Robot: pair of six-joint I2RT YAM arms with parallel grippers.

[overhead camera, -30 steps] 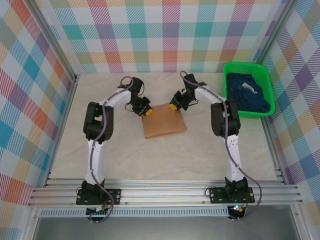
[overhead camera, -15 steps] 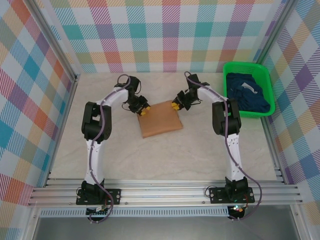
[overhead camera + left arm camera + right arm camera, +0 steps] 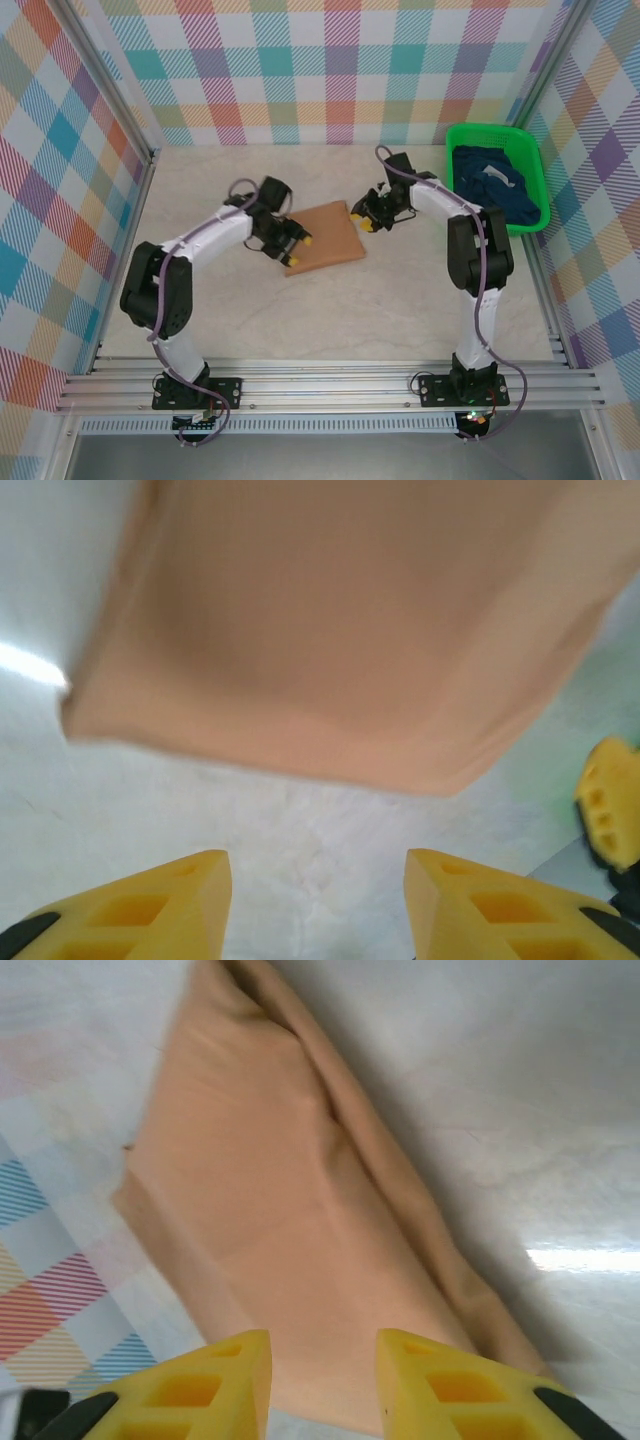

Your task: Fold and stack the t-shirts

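A tan-orange t-shirt point(image 3: 328, 235) lies folded into a flat rectangle in the middle of the table. My left gripper point(image 3: 296, 246) hovers at its left edge, open and empty; in the left wrist view the left gripper point(image 3: 318, 880) stands over bare table with the t-shirt point(image 3: 330, 630) just ahead. My right gripper point(image 3: 363, 219) is at the shirt's far right corner, open. In the right wrist view the right gripper point(image 3: 323, 1360) hangs above the tan cloth point(image 3: 290, 1210), holding nothing. Dark navy t-shirts point(image 3: 495, 190) lie bunched in the basket.
A bright green mesh basket point(image 3: 495, 130) stands at the back right against the wall. Plaid walls enclose the table on three sides. Bare tabletop point(image 3: 400, 310) stretches in front of the folded shirt. One yellow finger of the right gripper point(image 3: 608, 800) shows at the left wrist view's right edge.
Both grippers have opened and let go of the tan shirt's far corners. The left gripper slid toward me along the shirt's left edge; the right one drew slightly right.
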